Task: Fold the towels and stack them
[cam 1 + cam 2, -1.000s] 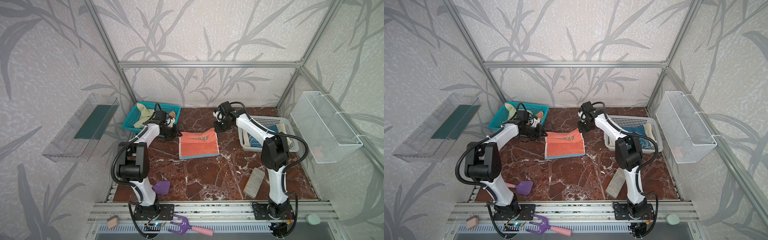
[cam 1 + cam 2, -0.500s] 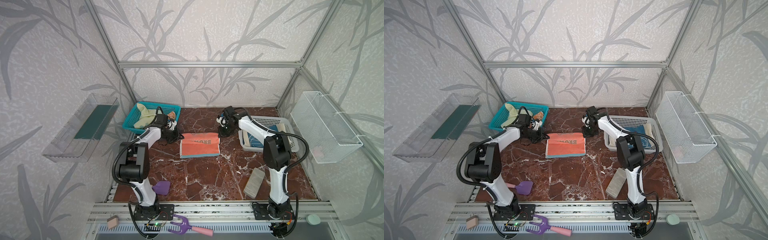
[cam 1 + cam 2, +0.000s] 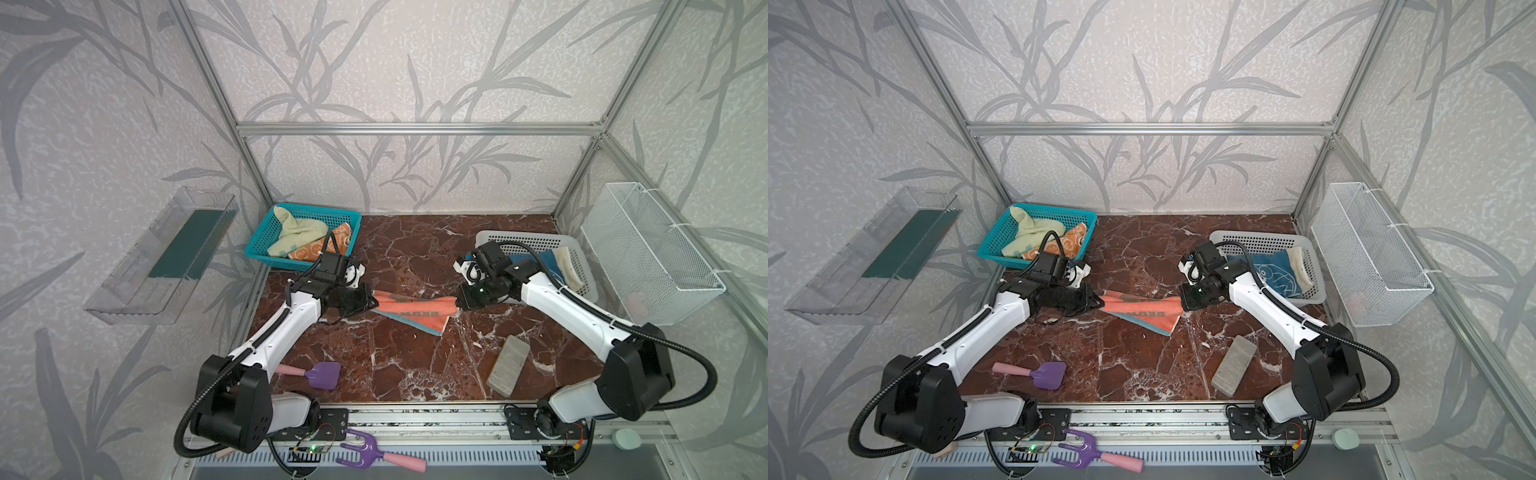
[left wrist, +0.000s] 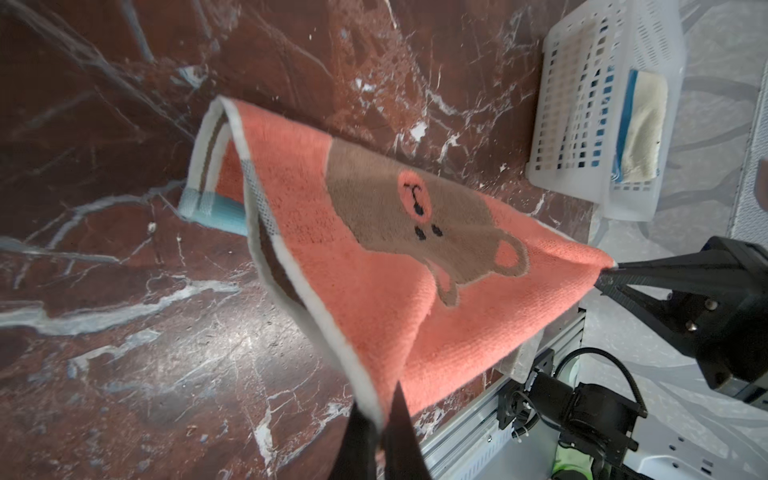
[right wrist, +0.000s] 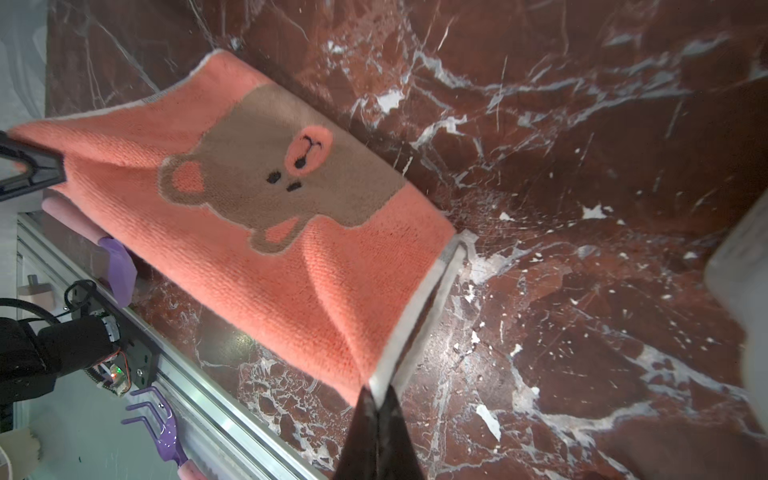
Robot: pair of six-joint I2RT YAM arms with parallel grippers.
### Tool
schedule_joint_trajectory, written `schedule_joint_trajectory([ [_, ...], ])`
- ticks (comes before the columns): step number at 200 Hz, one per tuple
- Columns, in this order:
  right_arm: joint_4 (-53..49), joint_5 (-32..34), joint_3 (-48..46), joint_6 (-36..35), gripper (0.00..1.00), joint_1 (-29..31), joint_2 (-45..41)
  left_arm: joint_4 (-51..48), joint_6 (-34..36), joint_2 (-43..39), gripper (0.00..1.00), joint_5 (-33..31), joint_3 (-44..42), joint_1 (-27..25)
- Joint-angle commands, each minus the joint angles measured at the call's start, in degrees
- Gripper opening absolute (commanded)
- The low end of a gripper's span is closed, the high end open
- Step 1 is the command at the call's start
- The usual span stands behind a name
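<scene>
The salmon bear towel [image 3: 409, 309] [image 3: 1140, 309] hangs folded between both arms above the middle of the marble floor, its lower edge trailing toward the front. My left gripper [image 3: 371, 302] [image 4: 380, 419] is shut on one corner of this towel [image 4: 374, 266]. My right gripper [image 3: 457, 302] [image 5: 376, 399] is shut on the opposite corner of the towel [image 5: 266, 232], whose brown bear face shows in both wrist views. A pale yellow towel [image 3: 297, 230] and an orange towel [image 3: 307, 251] lie crumpled in the teal basket [image 3: 259, 239]. A blue-and-cream towel [image 3: 1277, 272] lies in the white basket [image 3: 1258, 241].
A grey block [image 3: 508, 368] lies on the floor front right. A purple toy shovel [image 3: 318, 374] lies front left, a purple toy rake [image 3: 370, 453] on the front rail. A wire basket [image 3: 648, 257] hangs on the right wall, a clear tray [image 3: 162, 257] on the left.
The bear towel already hung from both grippers a second ago; they have swung it toward me, and it now hangs stretched between them, nearer the front.
</scene>
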Motion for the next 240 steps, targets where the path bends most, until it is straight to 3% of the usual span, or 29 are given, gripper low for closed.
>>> schedule_joint_trajectory([
  [1,0.2,4.0,3.8,-1.1,0.0,-0.4,0.6,-5.0,0.4,1.3,0.0,-1.8,6.8,0.5],
  [31,1.2,4.5,14.1,-3.8,0.0,-3.1,10.9,-4.7,3.8,12.8,0.0,0.6,16.8,2.3],
  [50,-3.6,3.0,25.6,-5.0,0.0,-3.8,18.9,-7.5,6.1,20.2,0.0,2.7,26.7,2.6],
  [78,-4.5,3.0,30.8,-5.3,0.0,-3.8,19.8,-11.6,9.9,23.2,0.0,2.2,36.6,2.9],
  [104,-2.3,3.5,25.6,-4.7,0.0,-3.5,12.2,-11.6,10.2,18.7,0.0,1.6,35.3,2.8],
  [136,0.0,5.2,14.3,-1.5,0.0,-1.7,-3.2,-10.6,7.8,5.1,0.0,-0.8,26.3,1.8],
  [181,-10.5,10.2,13.1,0.0,0.0,6.1,-18.9,-12.8,2.7,-15.2,0.0,-3.6,16.3,-0.3],
  [212,-14.9,12.4,14.0,2.7,0.0,8.9,-24.6,-20.1,2.5,-19.8,0.0,-4.8,17.4,-1.0],
  [240,-15.8,15.9,14.7,0.6,0.0,8.7,-22.7,-22.5,3.4,-16.5,0.0,-5.3,17.7,-0.9],
])
